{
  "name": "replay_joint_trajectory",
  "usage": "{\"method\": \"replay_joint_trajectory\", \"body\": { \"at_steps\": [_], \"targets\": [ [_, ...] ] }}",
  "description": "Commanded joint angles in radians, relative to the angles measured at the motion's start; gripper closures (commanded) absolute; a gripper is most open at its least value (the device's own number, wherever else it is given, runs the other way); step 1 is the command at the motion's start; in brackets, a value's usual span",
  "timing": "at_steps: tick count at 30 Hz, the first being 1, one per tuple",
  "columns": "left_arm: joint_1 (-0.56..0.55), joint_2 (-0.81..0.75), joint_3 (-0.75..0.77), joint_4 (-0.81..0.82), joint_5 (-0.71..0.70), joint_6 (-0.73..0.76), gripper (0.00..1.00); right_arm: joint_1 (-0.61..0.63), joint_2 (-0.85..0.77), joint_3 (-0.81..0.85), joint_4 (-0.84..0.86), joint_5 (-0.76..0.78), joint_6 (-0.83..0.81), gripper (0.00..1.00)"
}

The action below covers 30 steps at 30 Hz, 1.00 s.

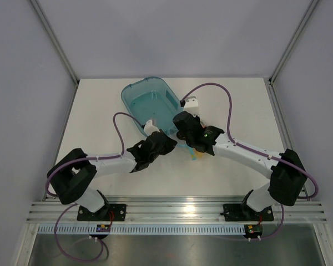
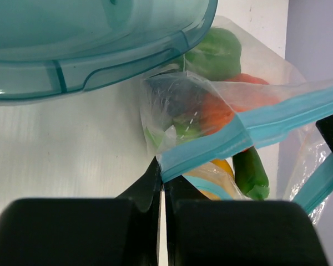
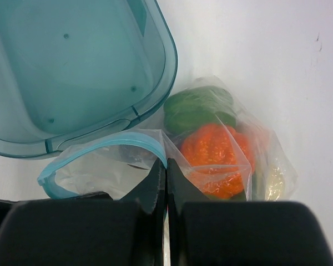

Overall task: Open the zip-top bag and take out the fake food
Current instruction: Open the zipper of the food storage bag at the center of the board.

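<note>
The clear zip-top bag [image 3: 211, 166] with a light blue zip strip [image 2: 255, 130] lies beside the teal tub. Fake food is inside it: a green pepper [image 3: 198, 108], an orange-red piece [image 3: 219, 155], a green cucumber [image 2: 251, 174], a yellow piece [image 2: 222, 166] and a whitish piece [image 3: 275, 180]. My left gripper [image 2: 162, 176] is shut on the zip strip's end. My right gripper [image 3: 166, 169] is shut on the other lip of the zip-top bag, and the mouth gapes open between them. In the top view both grippers, left [image 1: 165, 139] and right [image 1: 184, 133], meet over the bag, which is mostly hidden.
The rigid translucent teal tub [image 1: 150, 102] stands just behind the bag, its rim close above both grippers [image 3: 72, 72]. White table surface [image 1: 238, 105] lies to the right and front. Grey walls enclose the table.
</note>
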Motion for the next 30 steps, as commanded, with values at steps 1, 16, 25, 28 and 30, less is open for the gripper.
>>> {"method": "replay_joint_trajectory", "body": {
  "at_steps": [1,16,25,28,30],
  "targets": [
    [-0.001,-0.063,0.051,-0.096,0.051,-0.017,1.0,0.004,0.013,0.019,0.043,0.042,-0.02,1.0],
    [0.032,-0.075,0.128,-0.302,0.252,-0.057,1.0,0.004,0.082,0.03,0.069,0.196,-0.091,1.0],
    [0.083,-0.101,0.131,-0.366,0.312,-0.062,1.0,0.004,0.084,0.015,0.119,0.24,-0.134,1.0],
    [0.1,-0.109,0.133,-0.382,0.315,-0.054,1.0,0.006,0.071,0.003,0.139,0.245,-0.16,1.0],
    [0.111,-0.111,0.143,-0.405,0.34,-0.045,1.0,0.003,0.056,0.0,0.144,0.231,-0.17,1.0]
  ]
}}
